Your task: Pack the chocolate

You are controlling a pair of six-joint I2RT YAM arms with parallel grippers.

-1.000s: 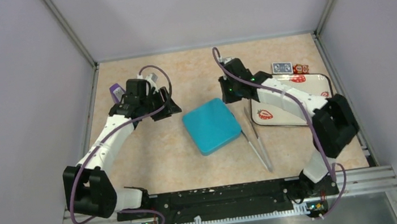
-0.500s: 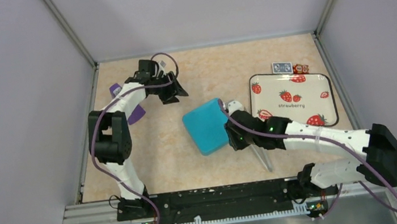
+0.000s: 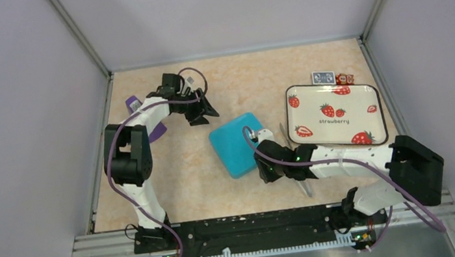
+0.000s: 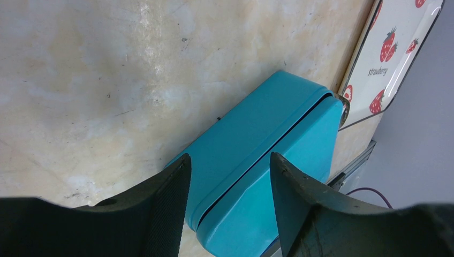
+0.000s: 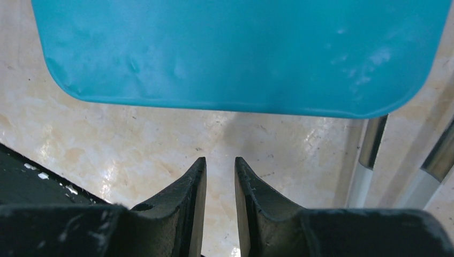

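No chocolate shows in any view. A closed teal box [image 3: 240,144] lies in the middle of the table. My left gripper [image 3: 202,110] is open and empty, just behind the box's far left corner; in the left wrist view [image 4: 230,160] the box [image 4: 267,134] lies beyond the fingers, untouched. My right gripper [image 3: 263,171] hovers low at the box's near right corner. In the right wrist view [image 5: 219,160] its jaws are almost closed, with a narrow gap and nothing between them, and the box [image 5: 241,53] lies ahead.
Metal tongs [image 3: 298,171] lie right of the box, next to my right gripper, and show in the right wrist view [image 5: 369,155]. A strawberry-print tray [image 3: 336,116] stands at right. A blue card [image 3: 322,77] and red wrapped bits [image 3: 344,79] lie behind it. A purple object [image 3: 154,131] lies under the left arm.
My right arm swung from the tray's far left corner down to the box's near right corner by the tongs. My left arm stretched out and its gripper shifted slightly toward the box.
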